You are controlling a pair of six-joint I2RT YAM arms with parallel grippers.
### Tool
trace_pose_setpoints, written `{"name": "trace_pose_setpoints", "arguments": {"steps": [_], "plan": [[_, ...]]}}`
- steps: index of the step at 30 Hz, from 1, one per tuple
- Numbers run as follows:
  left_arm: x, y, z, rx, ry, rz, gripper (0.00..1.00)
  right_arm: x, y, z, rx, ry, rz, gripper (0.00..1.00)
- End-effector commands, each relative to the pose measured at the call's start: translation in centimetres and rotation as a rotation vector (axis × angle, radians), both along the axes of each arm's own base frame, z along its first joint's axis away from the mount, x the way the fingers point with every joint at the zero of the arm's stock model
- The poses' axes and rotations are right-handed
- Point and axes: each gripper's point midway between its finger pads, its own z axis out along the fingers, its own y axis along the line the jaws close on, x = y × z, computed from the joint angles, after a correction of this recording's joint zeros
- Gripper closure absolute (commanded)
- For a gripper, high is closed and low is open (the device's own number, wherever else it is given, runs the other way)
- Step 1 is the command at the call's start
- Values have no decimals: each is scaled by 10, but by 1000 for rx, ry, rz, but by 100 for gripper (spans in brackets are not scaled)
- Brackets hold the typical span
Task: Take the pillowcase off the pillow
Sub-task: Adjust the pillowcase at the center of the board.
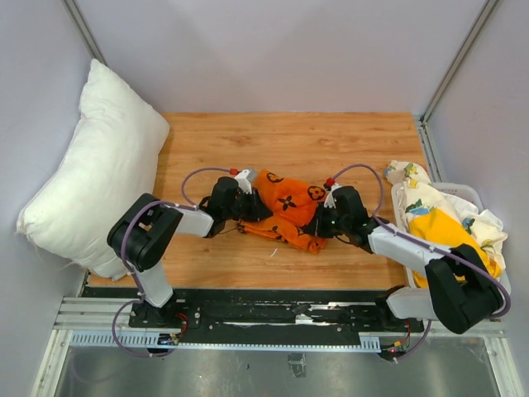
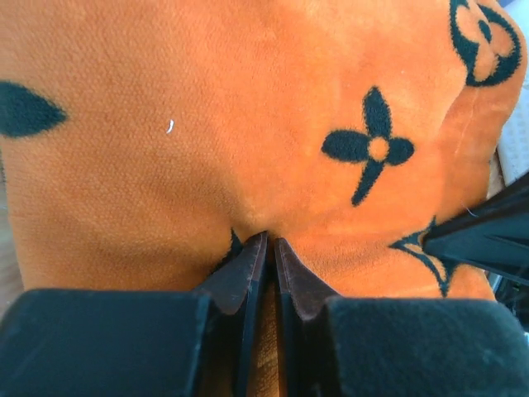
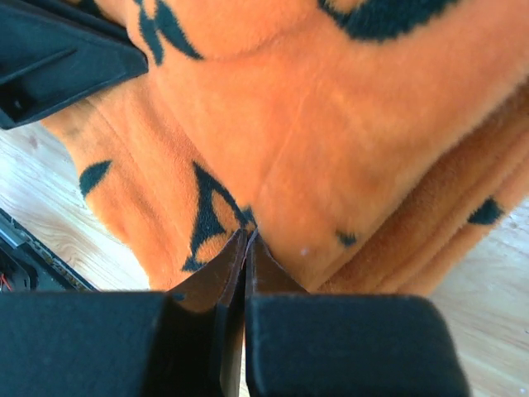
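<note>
Wood surface [image 1: 289,136], grey walls [image 1: 273,50] around; pillow [image 1: 91,165] leans off left edge; pillowcase [image 1: 289,203] bunched mid-surface, left pincer [image 2: 266,241] and right pincer [image 3: 245,237] each pinching it.

Reading no words, numbers or brand names anywhere. Finding only black printed signs on the orange pillowcase [image 1: 285,207], none spelling out letters. Spotting, in the left wrist view, a four-petal flower [image 2: 368,147] toward three o'clock, a ringed flower [image 2: 486,37] at two o'clock, a pointed star [image 2: 426,248] at four o'clock.
</note>
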Motion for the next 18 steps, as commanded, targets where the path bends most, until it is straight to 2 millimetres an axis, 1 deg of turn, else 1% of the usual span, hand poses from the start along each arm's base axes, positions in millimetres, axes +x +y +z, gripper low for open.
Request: {"name": "trace_pose_setpoints", "arguments": {"steps": [1, 4, 6, 7, 9, 10, 11, 13, 14, 15, 17, 18], "plan": [[25, 11, 12, 85, -58, 79, 85, -16, -16, -3, -88, 17, 22, 99], [38, 16, 36, 118, -102, 120, 81, 1, -16, 22, -100, -60, 16, 99], [41, 21, 55, 121, -137, 147, 76, 14, -17, 42, -95, -114, -6, 97], [40, 23, 66, 118, -157, 156, 72, 22, -19, 51, -89, -137, -18, 94], [37, 28, 84, 106, -188, 169, 65, 39, -27, 66, -75, -172, -65, 75], [33, 30, 91, 97, -198, 172, 60, 48, -34, 70, -69, -180, -95, 66], [29, 32, 95, 92, -203, 175, 52, 57, -41, 73, -63, -182, -130, 55], [21, 38, 101, 86, -204, 181, 43, 75, -61, 76, -56, -171, -216, 33], [15, 41, 104, 82, -204, 187, 39, 82, -69, 75, -60, -162, -256, 25], [9, 46, 103, 86, -196, 195, 34, 89, -77, 75, -66, -153, -293, 19], [-5, 55, 98, 101, -173, 212, 28, 101, -89, 71, -90, -126, -352, 13], [-13, 59, 96, 106, -158, 215, 27, 107, -92, 68, -103, -112, -371, 11]]}}
